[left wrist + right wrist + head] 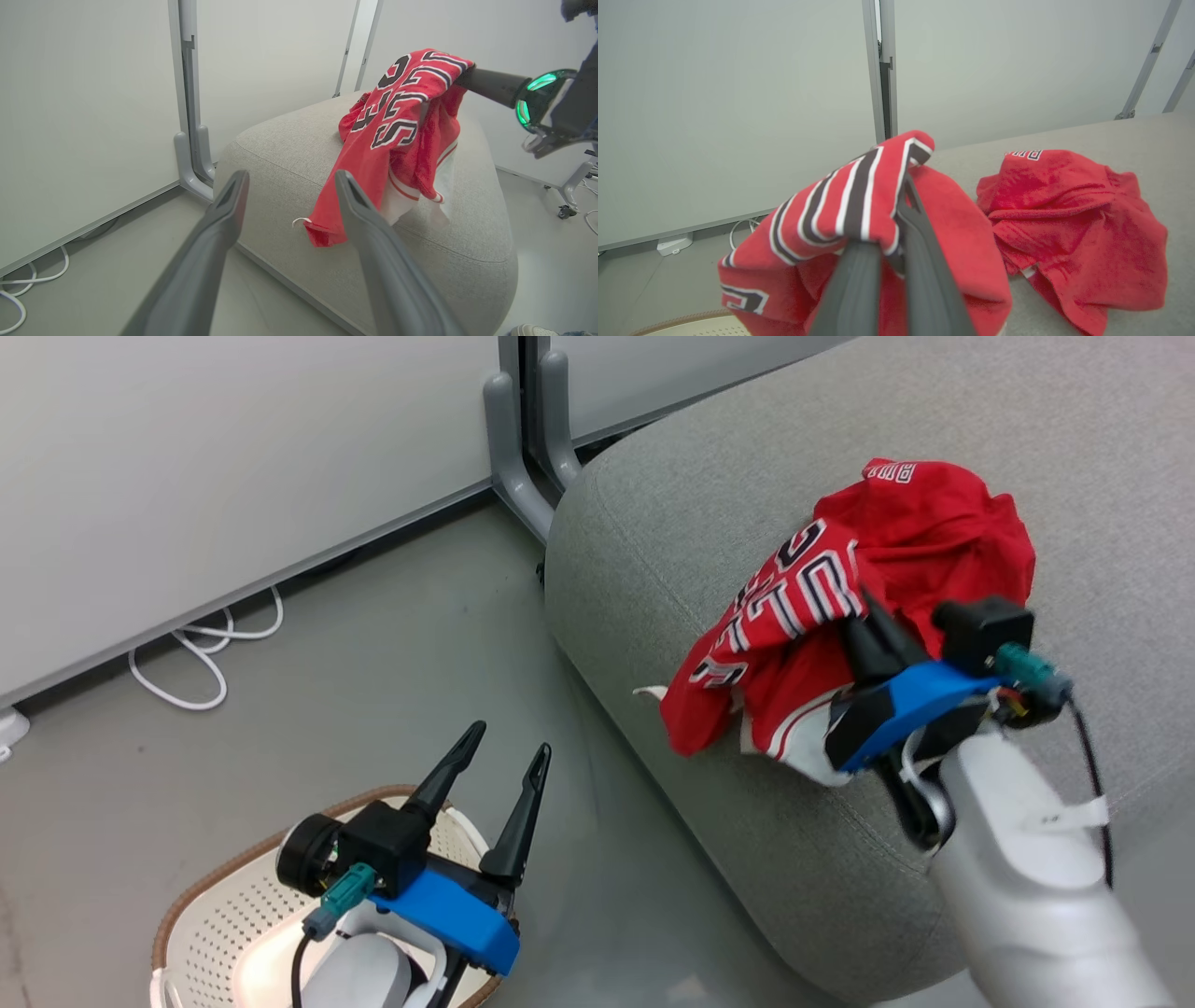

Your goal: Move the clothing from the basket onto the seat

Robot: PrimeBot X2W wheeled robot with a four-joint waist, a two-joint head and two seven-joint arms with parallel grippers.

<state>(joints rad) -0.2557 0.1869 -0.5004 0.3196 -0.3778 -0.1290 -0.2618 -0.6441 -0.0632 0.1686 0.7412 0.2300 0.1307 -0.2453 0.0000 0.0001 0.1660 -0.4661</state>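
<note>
My right gripper point(873, 616) is shut on the clothing, a red jersey point(794, 607) with black-and-white lettering. It holds the jersey just above the near edge of the light grey seat point(709, 476), and the cloth drapes down over that edge. In the right wrist view the jersey point(859, 205) wraps over my closed fingers point(924, 270). A second, mostly plain red garment point(1073, 224) lies crumpled on the seat point(1134, 135) behind it. My left gripper point(509, 739) stands open and holds nothing, above the cream basket point(215, 873) at lower left. Its wrist view faces the seat point(289, 154) and the hanging jersey point(397, 126).
White cables point(205, 653) lie on the grey floor by the wall panels. A grey partition foot point(523, 457) stands beside the seat's far corner. A wheeled stand base point(572, 196) sits beyond the seat in the left wrist view. Bare floor separates the basket from the seat.
</note>
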